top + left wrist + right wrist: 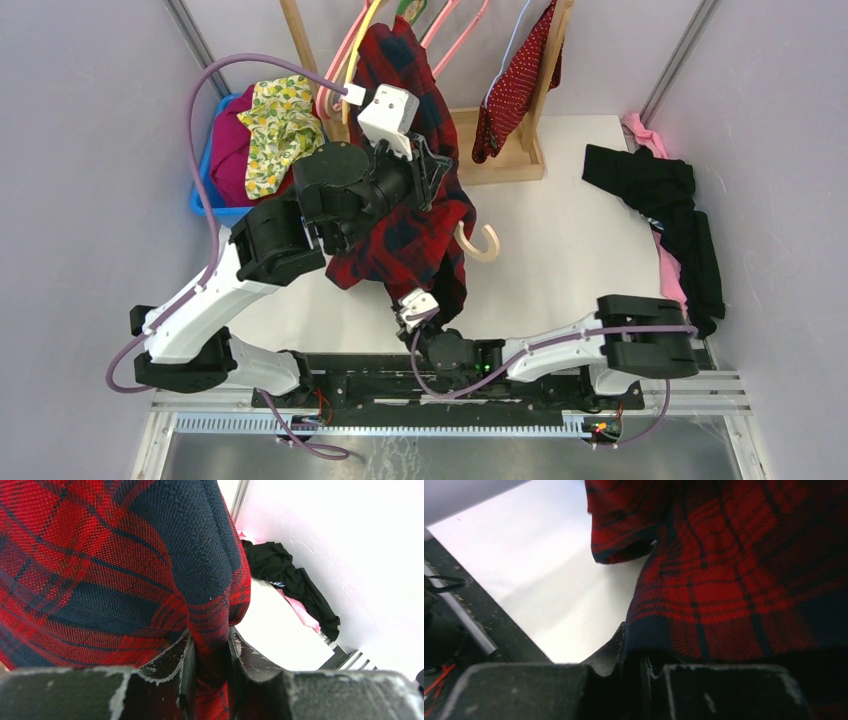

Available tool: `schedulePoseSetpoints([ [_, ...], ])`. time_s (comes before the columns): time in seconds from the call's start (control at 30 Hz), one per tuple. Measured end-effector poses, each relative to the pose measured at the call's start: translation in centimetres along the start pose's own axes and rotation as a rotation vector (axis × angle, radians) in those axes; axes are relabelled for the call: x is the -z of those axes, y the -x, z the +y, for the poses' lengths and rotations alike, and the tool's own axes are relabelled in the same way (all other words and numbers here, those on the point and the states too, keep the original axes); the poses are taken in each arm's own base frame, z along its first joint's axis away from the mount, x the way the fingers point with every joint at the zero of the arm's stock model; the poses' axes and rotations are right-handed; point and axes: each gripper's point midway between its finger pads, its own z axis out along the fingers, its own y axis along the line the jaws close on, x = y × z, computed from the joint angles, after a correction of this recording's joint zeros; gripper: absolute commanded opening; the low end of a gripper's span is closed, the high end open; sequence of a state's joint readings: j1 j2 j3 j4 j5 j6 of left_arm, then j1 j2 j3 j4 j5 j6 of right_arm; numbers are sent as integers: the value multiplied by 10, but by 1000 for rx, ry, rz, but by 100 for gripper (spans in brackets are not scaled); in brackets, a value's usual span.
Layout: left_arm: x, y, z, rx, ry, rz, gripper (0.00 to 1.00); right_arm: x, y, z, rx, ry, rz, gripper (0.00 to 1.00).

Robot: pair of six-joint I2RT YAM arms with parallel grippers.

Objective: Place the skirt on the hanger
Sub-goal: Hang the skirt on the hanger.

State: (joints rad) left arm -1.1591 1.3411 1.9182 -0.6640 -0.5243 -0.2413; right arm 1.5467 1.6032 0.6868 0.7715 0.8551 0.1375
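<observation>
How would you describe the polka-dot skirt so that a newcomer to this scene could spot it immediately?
Look at the wooden rack at the table's far edge. On its right side hangs the skirt, dark red with tiny white dots. The bigger plaid garment beside it is red and black and is held by both grippers.

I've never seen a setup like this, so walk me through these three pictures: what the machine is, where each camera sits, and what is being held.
These are two robot arms bolted at the near edge of a white table. The wide picture looks down from above and behind them. The other two come from cameras on each wrist, looking past that arm's own fingers.

Both arms grip the same red-and-black plaid garment: the left gripper pinches a fold, and the right gripper pinches its lower edge.

At the back, a dotted dark-red skirt hangs on a wooden rack beside pink hangers. Dark clothes lie on the right; a blue bin of cloth sits on the left.
</observation>
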Motion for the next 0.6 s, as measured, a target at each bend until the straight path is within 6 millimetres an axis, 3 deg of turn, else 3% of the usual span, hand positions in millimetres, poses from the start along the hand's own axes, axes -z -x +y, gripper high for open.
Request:
schedulePoseSetpoints([
  [0.13, 3, 0, 3, 1, 7, -4, 3, 16, 22, -2, -29, 71, -29, 2],
  [0.33, 7, 4, 7, 7, 20, -16, 3, 45, 57, 3, -73, 207, -88, 1],
  [0.6, 7, 6, 12, 7, 46, -23, 3, 80, 81, 2, -80, 332, -109, 1],
])
